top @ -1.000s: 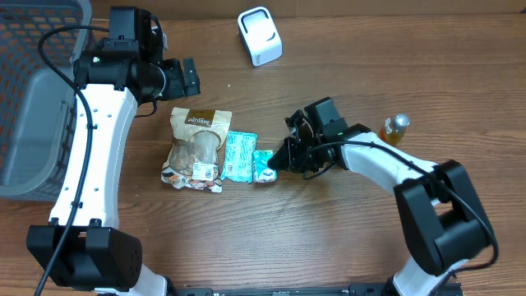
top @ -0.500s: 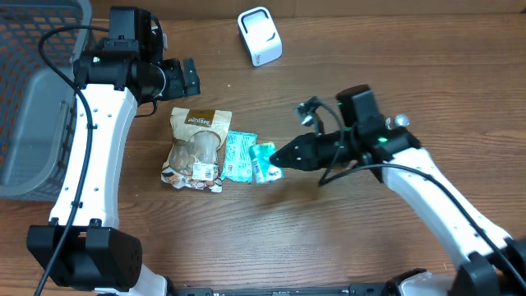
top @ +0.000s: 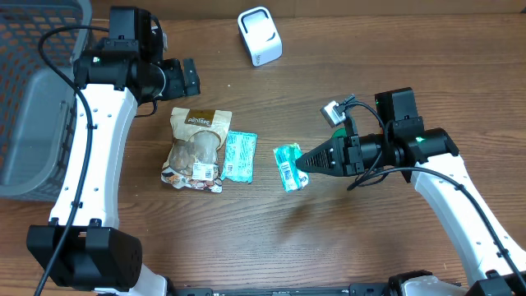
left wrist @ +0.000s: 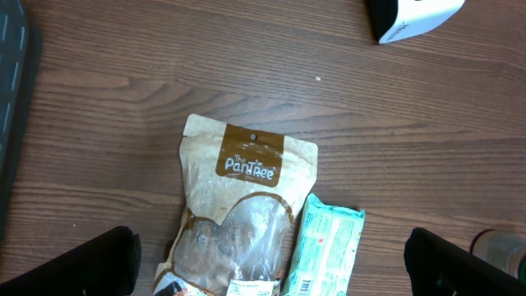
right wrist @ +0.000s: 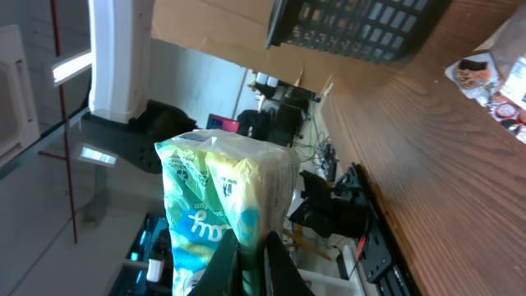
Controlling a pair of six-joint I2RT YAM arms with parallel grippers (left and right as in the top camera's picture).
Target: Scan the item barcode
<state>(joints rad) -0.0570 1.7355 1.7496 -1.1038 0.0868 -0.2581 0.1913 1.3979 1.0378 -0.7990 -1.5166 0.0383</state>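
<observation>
My right gripper [top: 308, 161] is shut on the edge of a small green and blue snack packet [top: 288, 166], held above the table right of the other items, with a white barcode label facing up. In the right wrist view the packet [right wrist: 220, 193] stands pinched between the two dark fingers [right wrist: 228, 270] of the gripper [right wrist: 251, 265]. The white barcode scanner [top: 260, 36] stands at the back of the table. My left gripper [top: 186, 77] hovers open above a brown pouch [left wrist: 246, 205], holding nothing.
A brown PanTree pouch [top: 196, 148] and a teal packet [top: 240, 156] lie side by side left of centre. A dark mesh basket [top: 33, 90] fills the far left corner. The scanner's corner [left wrist: 411, 16] shows at the top of the left wrist view.
My right gripper has lifted the small green packet off the table from beside the teal packet and carried it to the right. The left arm has not moved.
</observation>
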